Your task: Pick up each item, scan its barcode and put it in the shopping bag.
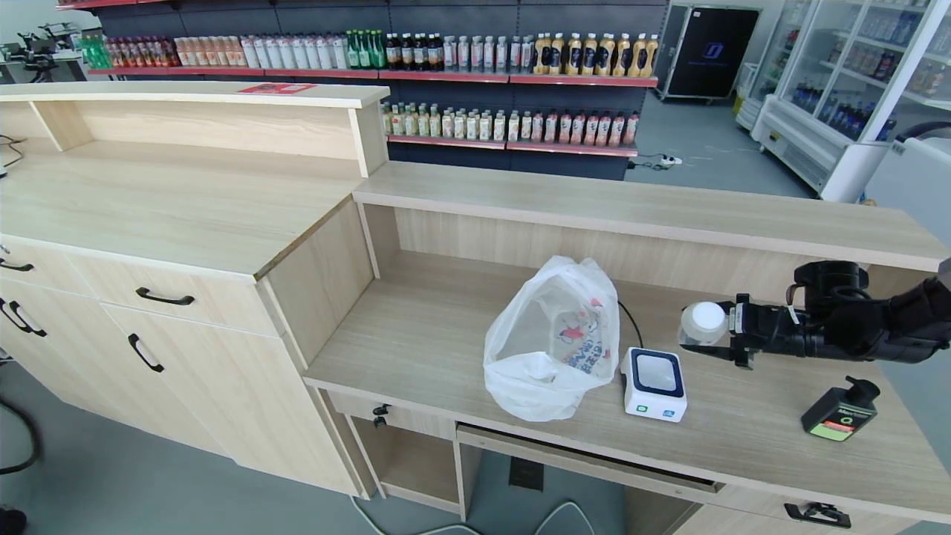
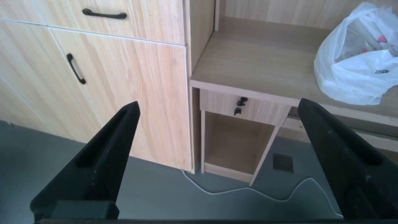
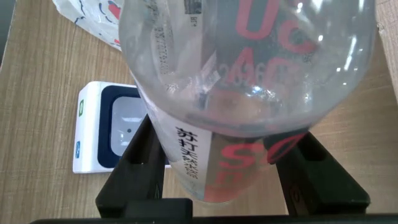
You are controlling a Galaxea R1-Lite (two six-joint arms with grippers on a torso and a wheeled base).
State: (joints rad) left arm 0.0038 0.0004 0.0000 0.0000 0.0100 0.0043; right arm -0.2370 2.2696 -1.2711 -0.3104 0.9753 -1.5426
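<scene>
Head view first: your right tool [image 1: 724, 338] is clamped around a clear plastic bottle with a white cap [image 1: 702, 322], held roughly upright in the air above the right half of the table [image 1: 431, 334], cap pointing up. Right wrist view confirms the grip, with dark fingers on both sides of the bottle's see-through body and red-lettered label. Below it, a little toward the table's middle, sits the white barcode scanner with its dark glass window [image 1: 654, 383], close to the front edge. Touching the scanner's left side is the white translucent plastic shopping bag [image 1: 553, 338], standing open, with a printed design showing on the film.

So by my reading, you've got no item bagged yet. The bottle is lifted but not over the scanner window, so its scan and drop-off look undone. After that, a black pump-top bottle with a red and green label [image 1: 839, 412] waits near the table's front right corner, untouched.

Your left tool [image 2: 219, 109] hangs released, fingers spread wide, over the floor off the table's left end.
</scene>
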